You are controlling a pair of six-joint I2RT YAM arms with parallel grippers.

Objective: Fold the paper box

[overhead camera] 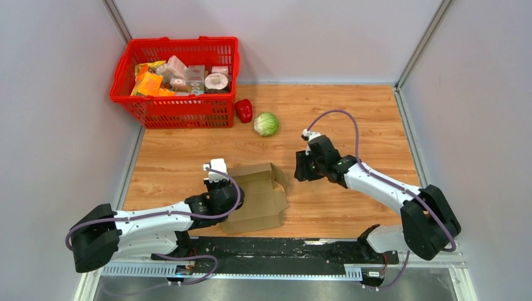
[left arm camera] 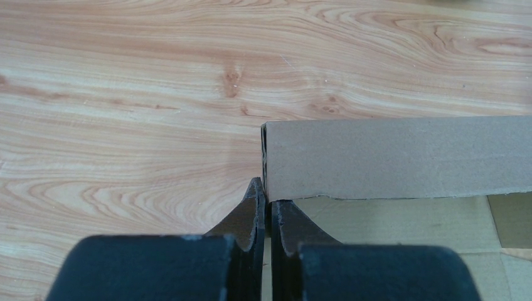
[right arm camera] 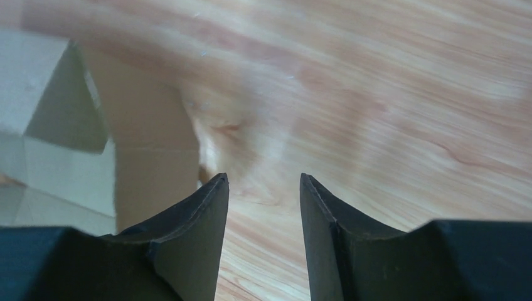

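Seen from above, the paper box (overhead camera: 258, 200) lies open at the near centre of the table (overhead camera: 351, 119), with the left gripper (left arm camera: 264, 195) pressed together at its 9 o'clock flap corner, and the right gripper (right arm camera: 263, 179) spread and empty, just beyond its 3 o'clock flap.

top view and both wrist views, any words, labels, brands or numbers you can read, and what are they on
No text can be read in any view.
Packages in the red basket: colourful print, too small to read.
Cardboard box: plain brown, no print shows in the top or wrist views.
Table: bare wood grain, no markings.
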